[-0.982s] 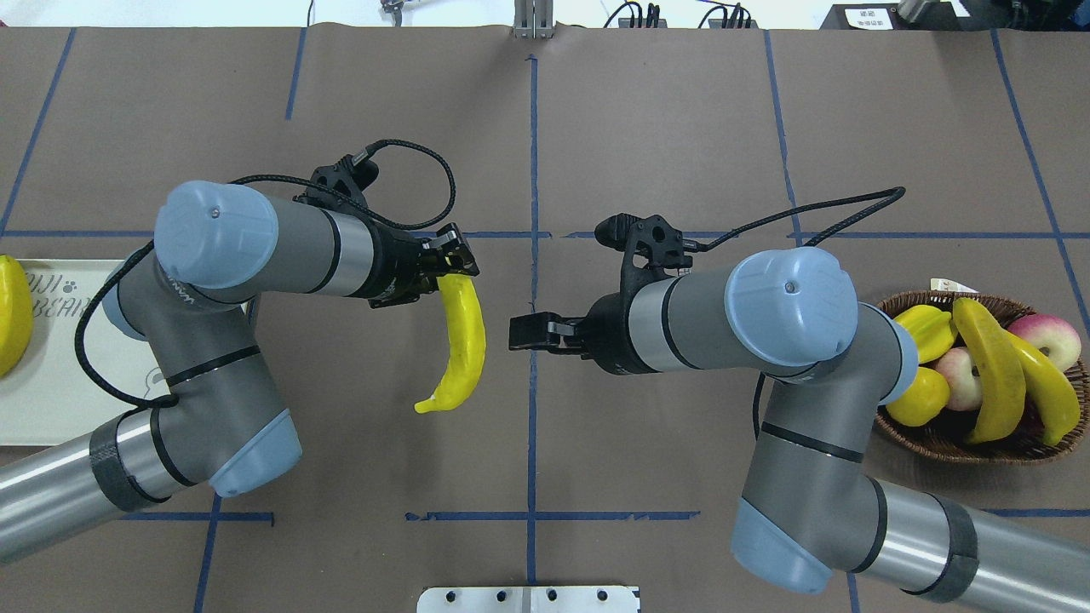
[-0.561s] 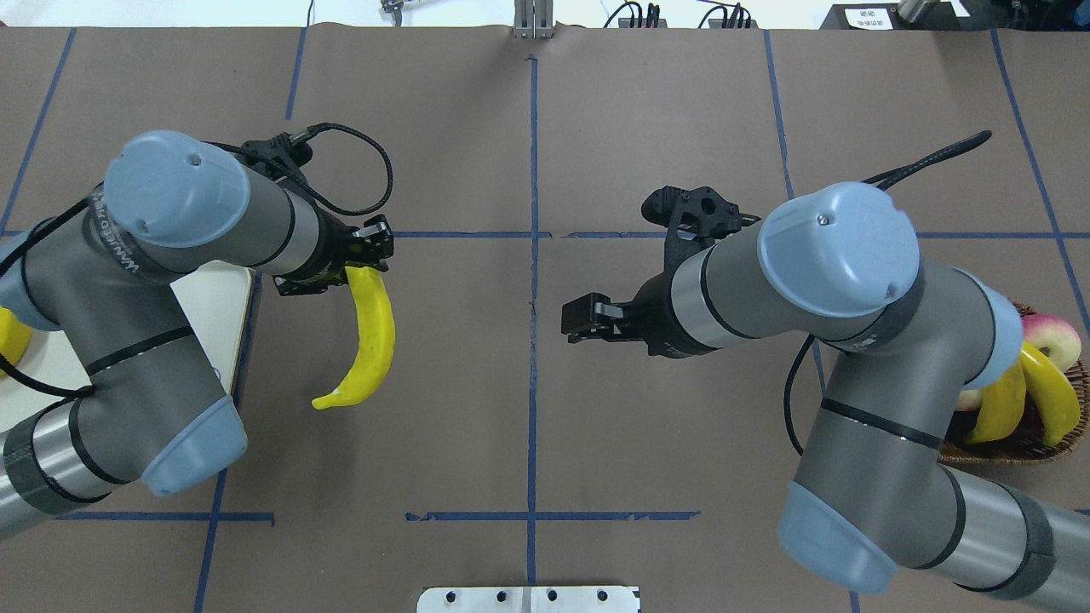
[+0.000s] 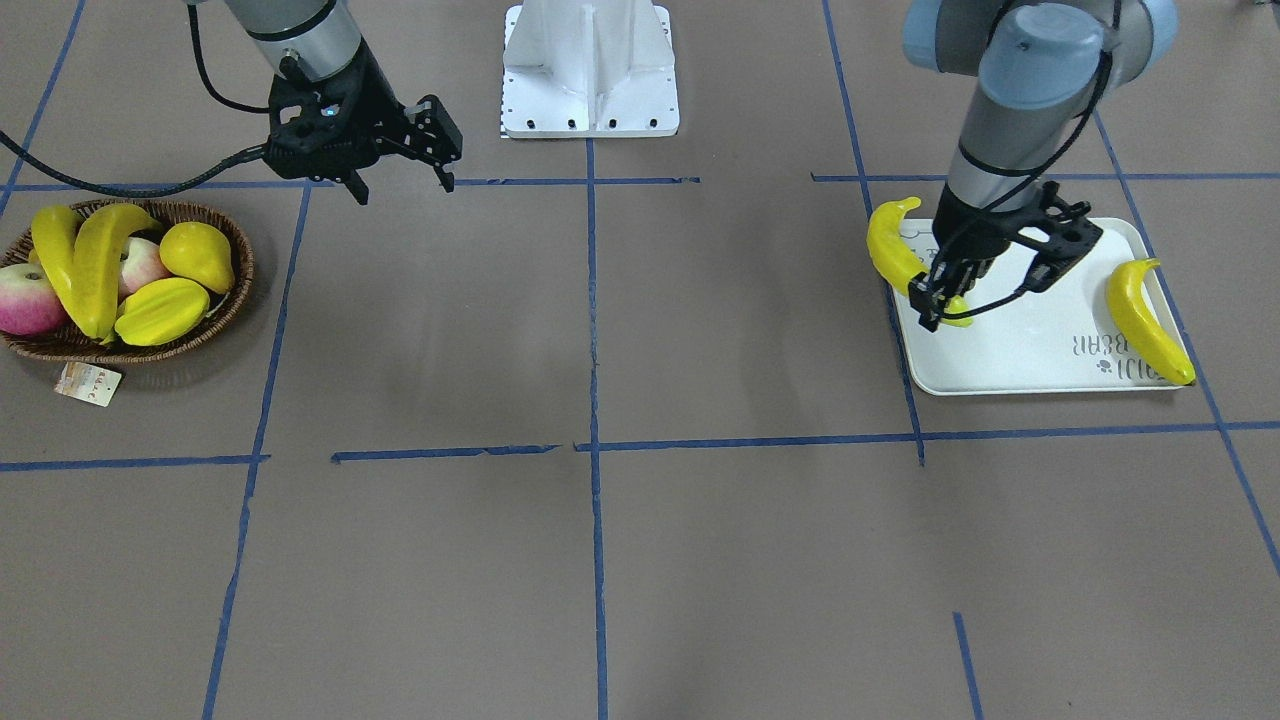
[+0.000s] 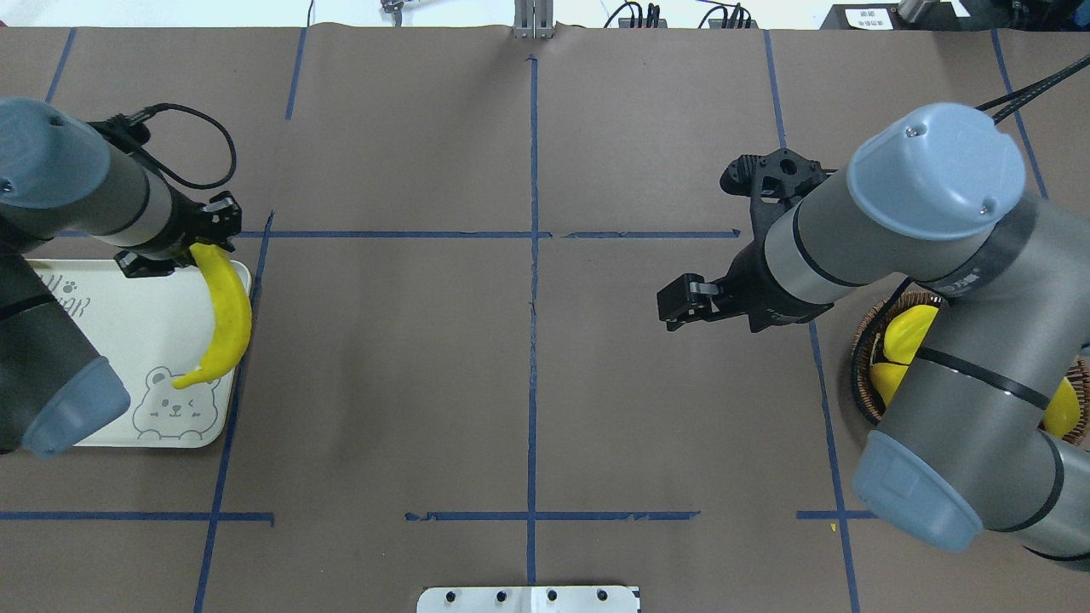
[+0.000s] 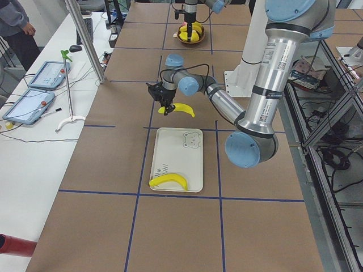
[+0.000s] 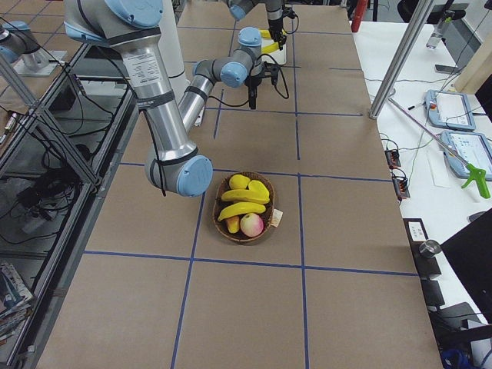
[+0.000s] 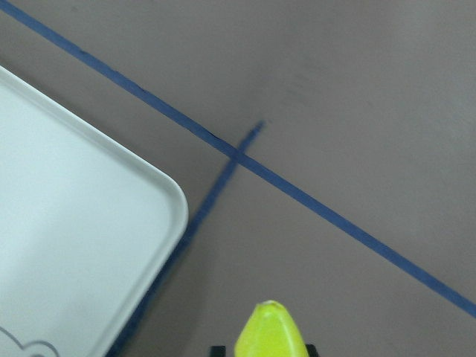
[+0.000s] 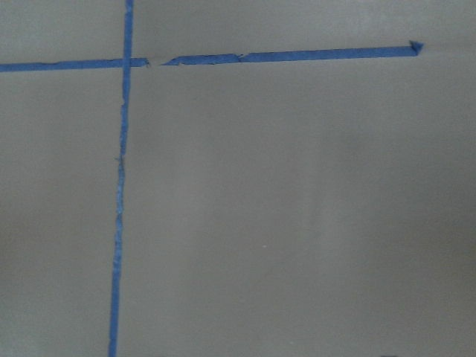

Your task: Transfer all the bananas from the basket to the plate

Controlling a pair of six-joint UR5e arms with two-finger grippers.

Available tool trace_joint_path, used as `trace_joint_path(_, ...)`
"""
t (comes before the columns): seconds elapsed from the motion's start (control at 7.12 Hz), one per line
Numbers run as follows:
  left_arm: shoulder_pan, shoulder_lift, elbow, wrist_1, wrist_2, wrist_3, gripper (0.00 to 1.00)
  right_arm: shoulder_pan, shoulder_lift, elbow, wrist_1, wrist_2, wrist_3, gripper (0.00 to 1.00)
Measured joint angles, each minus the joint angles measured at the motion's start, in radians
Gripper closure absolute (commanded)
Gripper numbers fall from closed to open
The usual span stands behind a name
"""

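Left pincer (image 4: 203, 249): grips curved glossy yellow banana (image 4: 228, 315) by one end; it juts sideways above off-white rectangular plate (image 4: 111, 328)'s edge
Right pincer (image 3: 400, 182): agape; empty

The plate (image 3: 1010, 355) bears grey lettering (image 3: 1112, 357), "TAIJI BEAR", upside down in the front-facing view, near its 5 o'clock corner. At the basket (image 3: 170, 348)'s 6 o'clock rim, the paper tag (image 3: 88, 384)'s print is unreadable.
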Motion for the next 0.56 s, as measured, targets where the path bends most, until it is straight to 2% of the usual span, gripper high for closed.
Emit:
trace_joint_path(0.28,-0.099,0.094,0.053,-0.090,-0.002,0.032,0.99,0.055,-0.055,0.033,-0.058,0.021,-0.125,0.00)
trace_joint_path(0.56,-0.178,0.159,0.183,-0.301,-0.027,0.027,0.99,0.100,-0.113,0.055,-0.066,0.051,-0.208,0.00)
